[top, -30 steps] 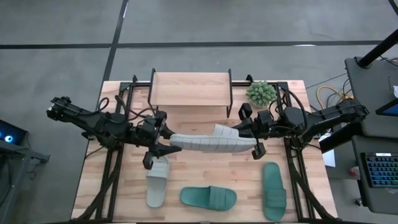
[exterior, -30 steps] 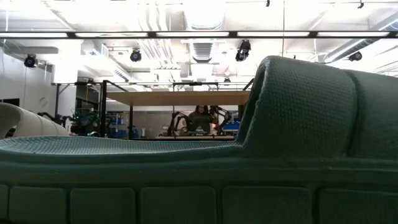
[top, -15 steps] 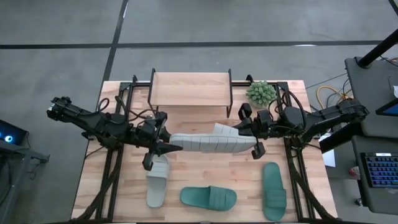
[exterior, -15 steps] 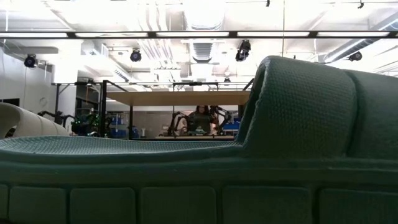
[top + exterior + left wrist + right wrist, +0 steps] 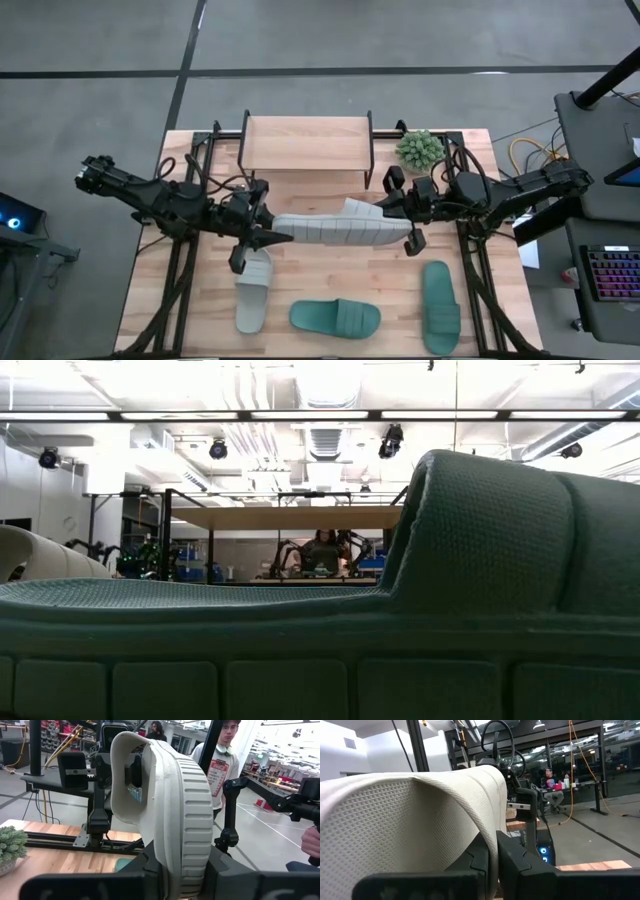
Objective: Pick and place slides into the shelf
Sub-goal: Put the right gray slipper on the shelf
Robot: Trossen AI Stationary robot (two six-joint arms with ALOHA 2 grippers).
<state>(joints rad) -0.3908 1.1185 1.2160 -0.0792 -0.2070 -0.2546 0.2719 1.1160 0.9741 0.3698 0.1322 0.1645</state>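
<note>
Two grippers share one pale slide [image 5: 340, 223] at the high view's centre, just below the shelf [image 5: 306, 143]: left gripper [image 5: 268, 238] pinching one end, right gripper [image 5: 398, 226] clamping the strap end. Judged mid-carry; next, one must release. A teal slide [image 5: 320, 630] blocks most of the low view.

slide [image 5: 335, 226] before shelf [image 5: 306, 143], between arms
</note>
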